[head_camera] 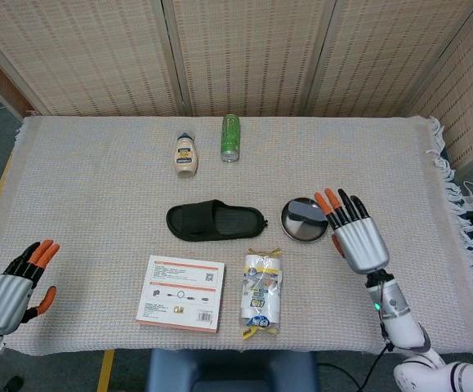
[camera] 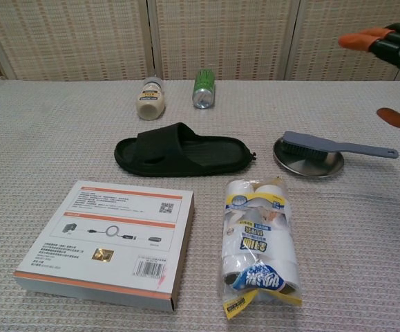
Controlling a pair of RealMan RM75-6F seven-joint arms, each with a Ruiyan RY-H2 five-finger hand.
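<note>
1. The right hand [head_camera: 359, 238] hovered above the counter [head_camera: 97, 180] with its orange-tipped fingers [head_camera: 332, 202] spread wide, and it held nothing.
2. The grey long-handled brush [camera: 332, 144] lay just in front of these fingers, with its bristle head on the round shiny metal plate [camera: 309, 162]. In the chest view its handle stuck out past the plate rim toward the robot's right.
3. The long axis of the brush ran almost across the counter, left to right, so the handle end was the part closest to the right hand.
4. The left hand [head_camera: 11, 286] was at the near left edge of the counter, well apart from the brush. Its fingers were apart too, holding nothing; the right hand was clearly the nearer one.
5. Left of the plate lay a black rubber slipper [head_camera: 216, 220], and a pack of white paper rolls [head_camera: 262, 292] lay near the front of the plate.
</note>
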